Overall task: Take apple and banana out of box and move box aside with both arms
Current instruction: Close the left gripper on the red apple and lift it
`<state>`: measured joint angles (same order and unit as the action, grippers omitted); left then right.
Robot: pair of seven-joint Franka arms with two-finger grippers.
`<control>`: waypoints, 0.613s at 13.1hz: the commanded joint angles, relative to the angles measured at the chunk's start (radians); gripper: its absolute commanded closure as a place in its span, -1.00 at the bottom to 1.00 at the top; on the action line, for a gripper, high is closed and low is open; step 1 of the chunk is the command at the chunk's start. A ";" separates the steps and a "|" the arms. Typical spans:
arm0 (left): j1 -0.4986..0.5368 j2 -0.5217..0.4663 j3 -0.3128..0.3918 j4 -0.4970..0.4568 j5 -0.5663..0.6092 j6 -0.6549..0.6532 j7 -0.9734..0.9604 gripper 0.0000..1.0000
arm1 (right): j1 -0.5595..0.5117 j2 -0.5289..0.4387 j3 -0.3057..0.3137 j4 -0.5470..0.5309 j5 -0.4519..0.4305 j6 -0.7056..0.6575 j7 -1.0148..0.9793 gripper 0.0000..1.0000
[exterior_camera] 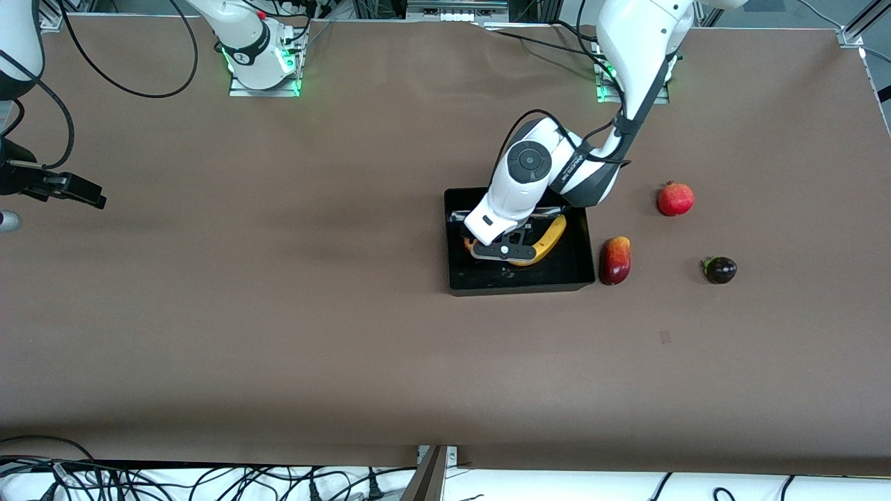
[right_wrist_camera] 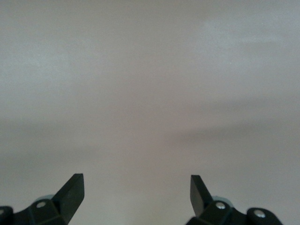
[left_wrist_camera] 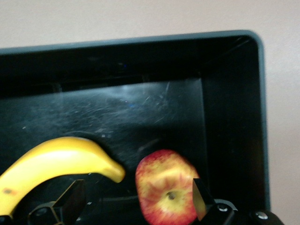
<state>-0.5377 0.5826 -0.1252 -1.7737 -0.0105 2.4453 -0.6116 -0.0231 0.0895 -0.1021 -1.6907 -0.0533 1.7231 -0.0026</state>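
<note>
The black box (exterior_camera: 522,285) lies in the middle of the table, toward the left arm's end. A yellow banana (exterior_camera: 553,236) and a red-and-yellow apple (exterior_camera: 465,243) lie inside it. In the left wrist view the banana (left_wrist_camera: 51,161) and the apple (left_wrist_camera: 166,187) rest side by side on the floor of the box (left_wrist_camera: 140,40). My left gripper (exterior_camera: 498,252) hangs open low over them. The apple sits close against one finger (left_wrist_camera: 199,197); the other finger (left_wrist_camera: 75,197) stands well apart from it. My right gripper (exterior_camera: 94,198) waits open over bare table at the right arm's end, nothing between its fingers (right_wrist_camera: 72,192).
A dark-red mango (exterior_camera: 615,260) lies right beside the box, toward the left arm's end. A round red pomegranate (exterior_camera: 675,199) and a small dark purple fruit (exterior_camera: 720,270) lie farther that way. Brown table (exterior_camera: 278,313) stretches around; cables hang at its near edge.
</note>
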 commanded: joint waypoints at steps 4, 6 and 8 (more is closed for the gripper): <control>-0.041 0.089 0.021 0.045 0.014 0.047 -0.016 -1.00 | 0.002 0.010 -0.004 0.008 0.004 0.007 -0.008 -1.00; -0.047 0.097 0.019 0.045 0.012 0.047 -0.017 -1.00 | 0.002 0.010 -0.004 0.006 0.004 0.018 -0.008 -1.00; -0.048 0.106 0.021 0.045 0.006 0.049 -0.019 -1.00 | 0.003 0.010 -0.002 0.008 0.003 0.019 -0.008 -1.00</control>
<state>-0.5718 0.6684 -0.1210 -1.7512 -0.0105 2.4945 -0.6173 -0.0230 0.0980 -0.1021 -1.6907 -0.0533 1.7388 -0.0026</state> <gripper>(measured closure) 0.000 0.000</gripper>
